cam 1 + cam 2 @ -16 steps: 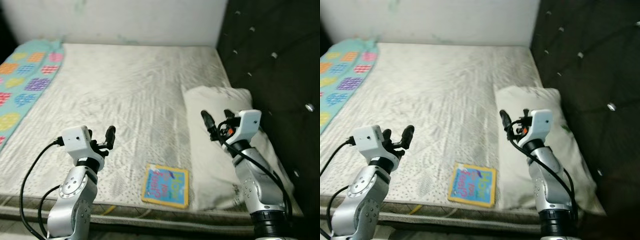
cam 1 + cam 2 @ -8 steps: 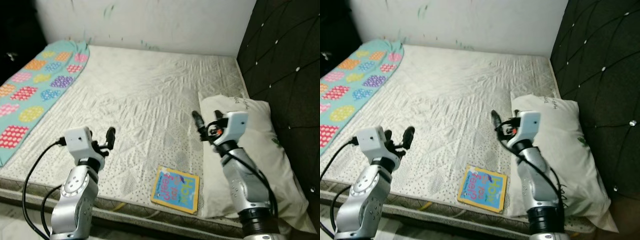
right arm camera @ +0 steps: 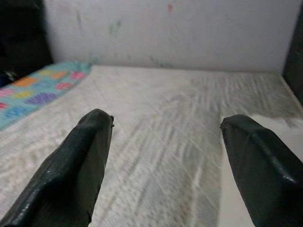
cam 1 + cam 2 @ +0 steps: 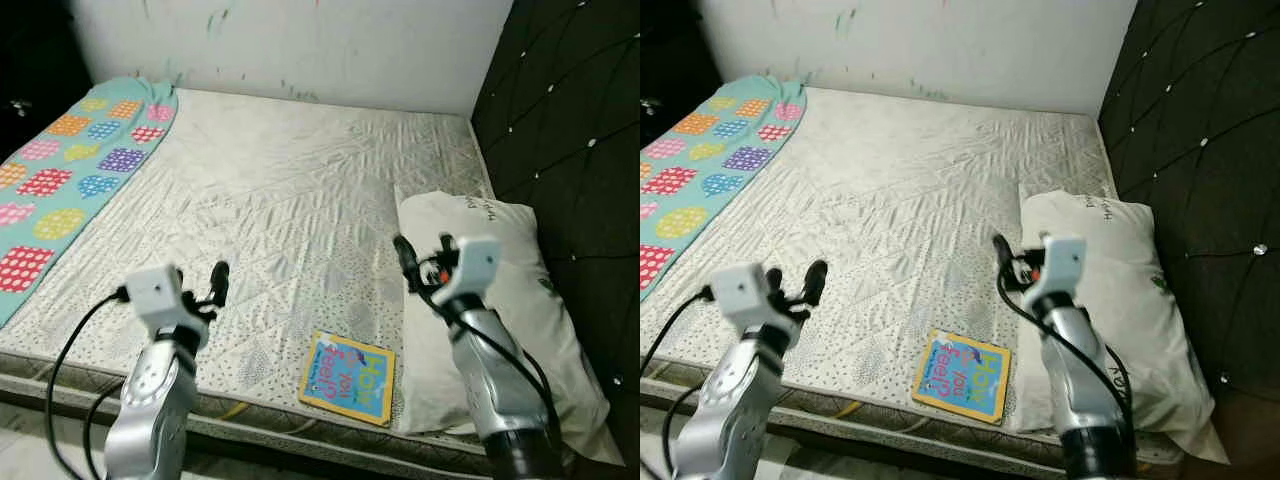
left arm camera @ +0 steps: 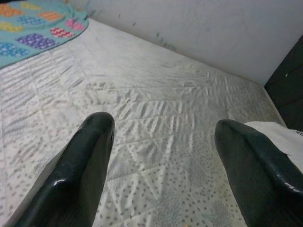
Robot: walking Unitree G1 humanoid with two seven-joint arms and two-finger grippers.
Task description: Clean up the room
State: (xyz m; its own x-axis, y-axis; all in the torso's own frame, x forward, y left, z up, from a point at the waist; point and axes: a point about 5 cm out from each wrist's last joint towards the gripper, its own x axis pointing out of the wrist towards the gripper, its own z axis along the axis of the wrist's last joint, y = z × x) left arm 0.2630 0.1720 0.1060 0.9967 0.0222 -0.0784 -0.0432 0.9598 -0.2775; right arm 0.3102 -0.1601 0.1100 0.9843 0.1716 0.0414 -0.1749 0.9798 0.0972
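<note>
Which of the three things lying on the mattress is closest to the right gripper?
The white pillow: the right gripper hovers at its inner edge, by the headboard. The picture book lies nearer the mattress's front edge, and the patterned blanket is on the far left side.

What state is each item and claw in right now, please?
Book: closed, flat at the mattress's near edge.
Pillow: flat, against the headboard.
Blanket: spread along the mattress's left side.
Left claw: open, empty.
Right claw: open, empty.
</note>
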